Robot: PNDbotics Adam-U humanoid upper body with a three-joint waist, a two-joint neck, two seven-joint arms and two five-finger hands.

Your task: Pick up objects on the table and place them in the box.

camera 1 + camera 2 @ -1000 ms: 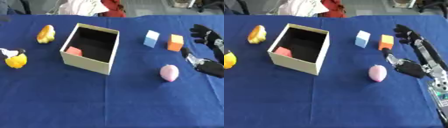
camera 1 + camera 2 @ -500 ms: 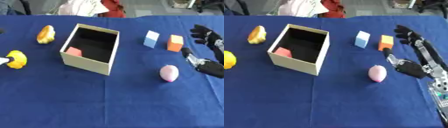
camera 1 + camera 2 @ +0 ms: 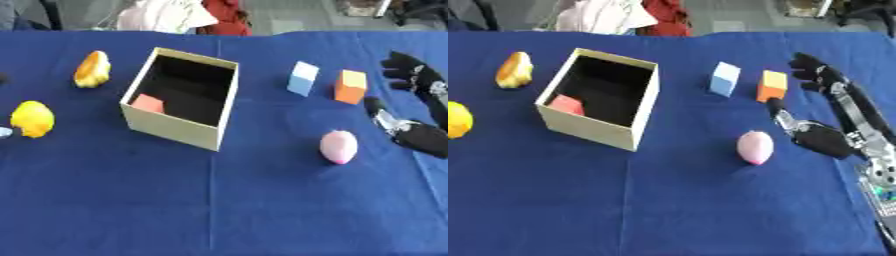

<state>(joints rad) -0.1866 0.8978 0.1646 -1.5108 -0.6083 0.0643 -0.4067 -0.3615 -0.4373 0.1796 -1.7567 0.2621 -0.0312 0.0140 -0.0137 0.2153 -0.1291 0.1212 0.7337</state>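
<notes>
Right now, nothing is being held by the right hand [image 3: 826,135], which is being kept at about 3 o'clock on the blue table [image 3: 219,210] with its fingers spread out straight. The left hand can only just be seen at the left edge of the left eye view.

The box [image 3: 179,106] is sitting open at about 10 o'clock from the middle of the table, and a small red block [image 3: 148,103] is already lying inside it. Five things are still waiting outside. The pink egg [image 3: 755,147] is lying just beside the right hand, on its left. The orange block [image 3: 772,85] and the light blue block [image 3: 725,78] are standing side by side at about 1 o'clock, close together but apart. The yellow lemon [image 3: 32,118] is lying at 9 o'clock near the table edge, and the orange-yellow fruit [image 3: 92,69] is lying at 10 o'clock beyond the box.

Trouble could be caused by the egg. It looks round and smooth, so it may be bumped by straight fingers and sent rolling away. The two blocks may be knocked into each other if one is reached for carelessly. The box looks light, so it may be pushed or tipped if its wall is hit while something is being dropped in.
</notes>
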